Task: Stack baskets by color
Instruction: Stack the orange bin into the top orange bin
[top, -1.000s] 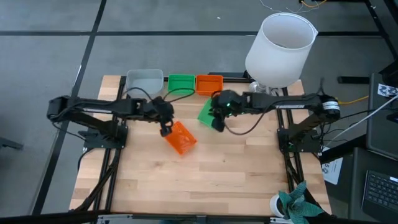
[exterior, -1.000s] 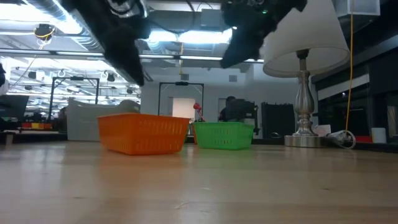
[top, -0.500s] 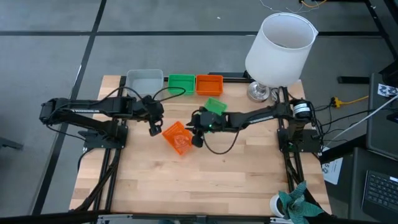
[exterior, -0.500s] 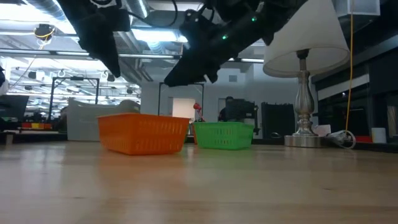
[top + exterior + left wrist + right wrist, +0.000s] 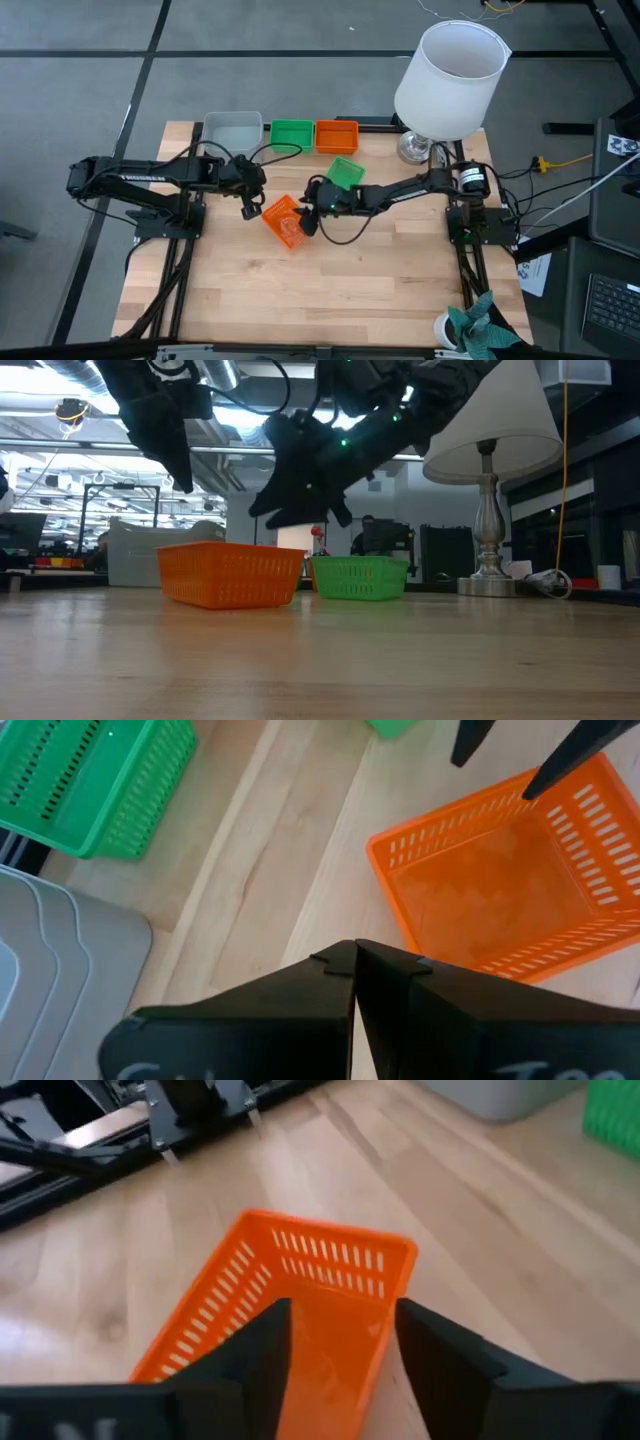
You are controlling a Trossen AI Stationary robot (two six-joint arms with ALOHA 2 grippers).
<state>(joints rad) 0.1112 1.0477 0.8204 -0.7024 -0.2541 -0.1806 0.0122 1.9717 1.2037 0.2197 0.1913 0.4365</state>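
Left end effector: closed, empty, beside orange basket.
Right end effector: open, fingers straddling one end of orange basket.
Bench: carries the basket.

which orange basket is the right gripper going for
The loose orange basket lying askew mid-table: the open right gripper hangs at its edge. The other orange basket sits in the back row.

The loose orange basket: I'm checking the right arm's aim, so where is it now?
High view: the orange basket sits mid-table between the left gripper and open right gripper, near a loose green basket.
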